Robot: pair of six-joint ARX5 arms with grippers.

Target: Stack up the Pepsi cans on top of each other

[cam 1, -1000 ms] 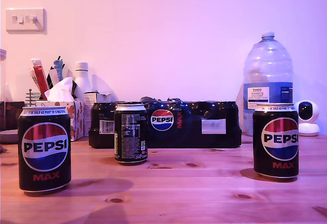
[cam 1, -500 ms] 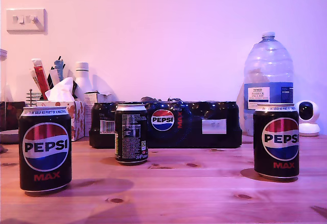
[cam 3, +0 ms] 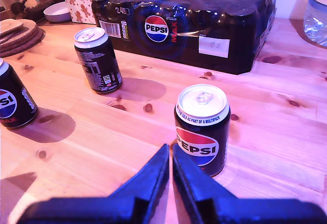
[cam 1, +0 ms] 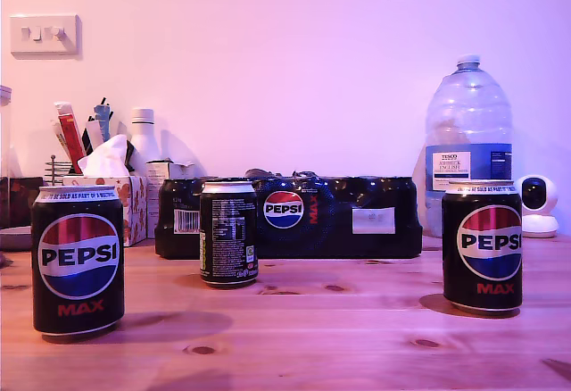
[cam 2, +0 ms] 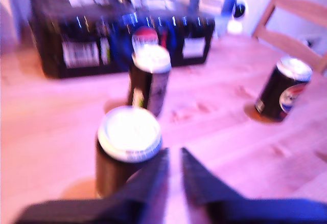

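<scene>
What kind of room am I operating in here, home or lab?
Most likely a home, perhaps a kitchen or dining area: a pine table, a wall light switch, a tissue box beside a utensil holder, and a small indoor camera.

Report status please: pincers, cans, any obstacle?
My first pincer and my second pincer: nearly shut, empty. Three Pepsi Max cans upright, apart, none stacked. Multipack behind them, not in the way.
</scene>
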